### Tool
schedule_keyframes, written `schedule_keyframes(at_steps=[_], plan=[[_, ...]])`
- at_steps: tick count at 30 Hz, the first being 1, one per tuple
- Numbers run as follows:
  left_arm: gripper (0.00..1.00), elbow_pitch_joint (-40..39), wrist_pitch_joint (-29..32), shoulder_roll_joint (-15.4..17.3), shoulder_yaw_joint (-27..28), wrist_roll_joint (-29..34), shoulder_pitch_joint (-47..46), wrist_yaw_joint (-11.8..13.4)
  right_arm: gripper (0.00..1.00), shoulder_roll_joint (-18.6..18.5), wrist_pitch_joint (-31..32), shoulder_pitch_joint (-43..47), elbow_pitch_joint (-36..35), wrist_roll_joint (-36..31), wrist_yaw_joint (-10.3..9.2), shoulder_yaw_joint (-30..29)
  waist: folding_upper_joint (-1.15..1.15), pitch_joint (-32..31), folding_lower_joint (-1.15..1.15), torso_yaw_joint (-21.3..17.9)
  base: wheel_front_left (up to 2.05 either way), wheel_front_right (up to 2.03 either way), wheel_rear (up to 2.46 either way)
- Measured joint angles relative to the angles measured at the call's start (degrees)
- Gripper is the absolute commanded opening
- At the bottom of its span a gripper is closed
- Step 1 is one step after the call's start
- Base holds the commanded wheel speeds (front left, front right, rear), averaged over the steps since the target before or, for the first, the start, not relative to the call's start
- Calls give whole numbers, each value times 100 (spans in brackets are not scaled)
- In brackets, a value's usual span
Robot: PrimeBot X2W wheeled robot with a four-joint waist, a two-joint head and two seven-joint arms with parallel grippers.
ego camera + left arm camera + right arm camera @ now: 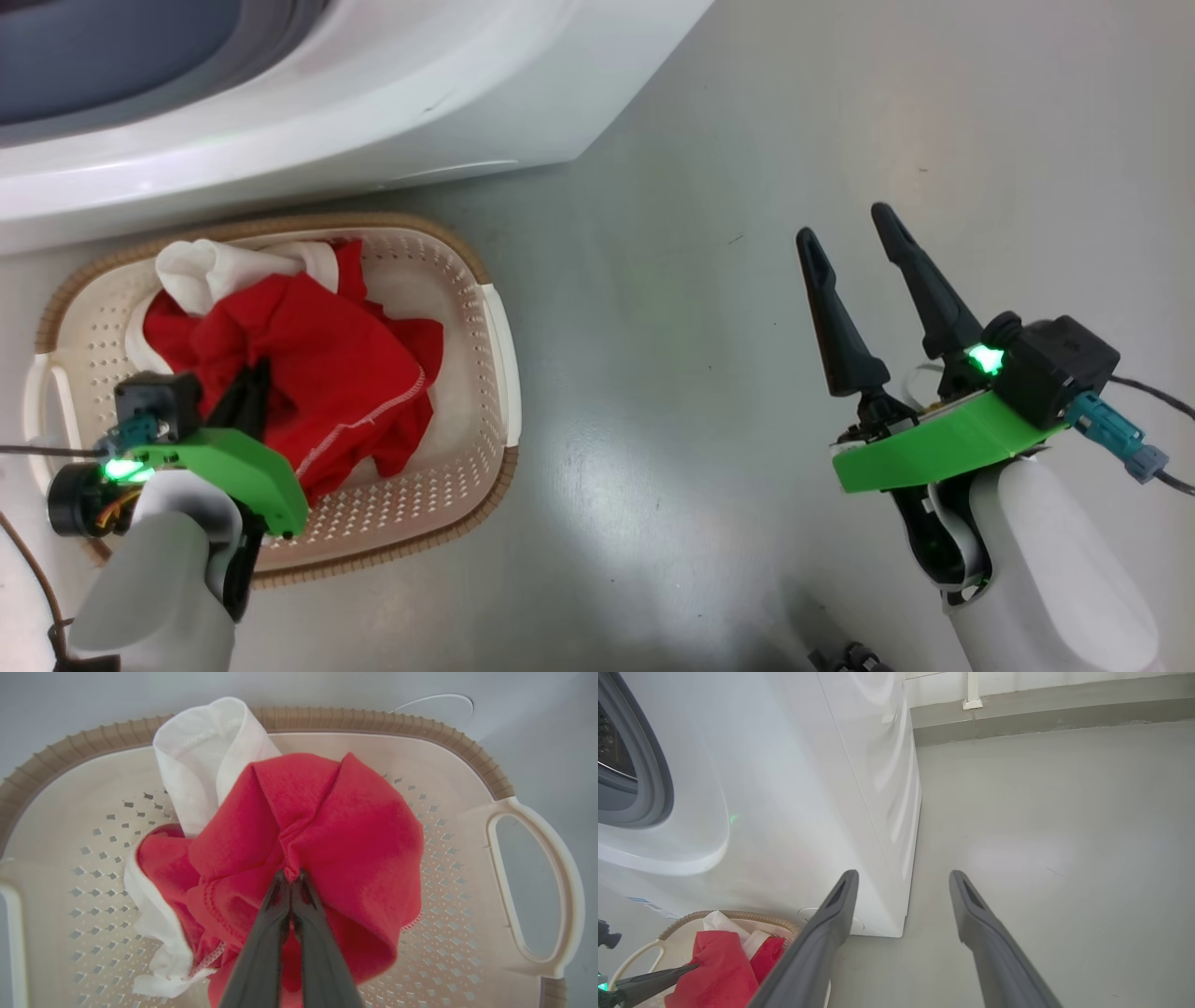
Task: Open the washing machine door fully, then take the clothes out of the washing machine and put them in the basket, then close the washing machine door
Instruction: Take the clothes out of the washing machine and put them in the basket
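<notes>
Left pincer (290, 879): two long dark fingers pressed together, pinching a gathered fold of the bright red soft fabric clothes (322, 359), which carry white panels. The cloth puckers at the fingertips.

Right pincer (845, 226): fingers spread wide with nothing between them, held over the bare grey floor (691, 392), well apart from the load.

The clothes lie heaped inside the cream-white perforated plastic basket (497, 336), a rounded rectangle with a brown woven-look rim and side handles. A white part stands up at the far end of the heap.

The basket rests on the floor, just beside the front of the big white front-loading washing machine (392, 103). Whether the two touch cannot be told. A grey rubber gasket (657, 788) rings the machine's opening.

Beyond the machine, the floor runs to a pale wall (1041, 681) with a grey skirting band (1064, 716).
</notes>
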Motion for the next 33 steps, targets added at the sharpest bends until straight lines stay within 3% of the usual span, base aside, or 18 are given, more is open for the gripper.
schedule_keyframes(at_steps=[2, 5, 7, 8, 9, 20, 33], plan=[[4, 48, 0, 9, -38, -53, -54, 0, 100, 0, 0, -32, -2, 0, 0, -1, 0, 1, 0, 1, 0, 0, 0], [29, 46, 0, 14, -59, -116, -103, 0, 100, -1, 0, -32, 3, 0, 0, -4, 0, -28, 0, 11, 0, 0, 0], [65, 46, 0, 15, -62, -148, -102, 0, 100, 0, 0, -32, 18, 0, 0, -7, 0, -66, 0, 23, 0, 0, 0], [88, 43, 0, 18, -60, -160, -101, 0, 100, 0, 0, -32, 26, 0, 0, -7, 0, -92, 0, 30, 0, 0, 0], [100, 38, 0, 16, -59, -183, -100, 0, 100, 0, 0, -32, 34, 0, 0, -10, 0, -120, 0, 37, 0, 0, 0], [100, -291, 0, -9, 19, -246, 185, 0, 100, -1, 0, 5, 212, -7, 0, -87, 0, -563, 0, 143, 0, 0, 0], [100, -1072, 0, -82, 336, -169, 1099, 0, 100, 1, 0, 555, 486, -137, 0, -180, 0, -1554, 0, 300, 0, 0, 0]])
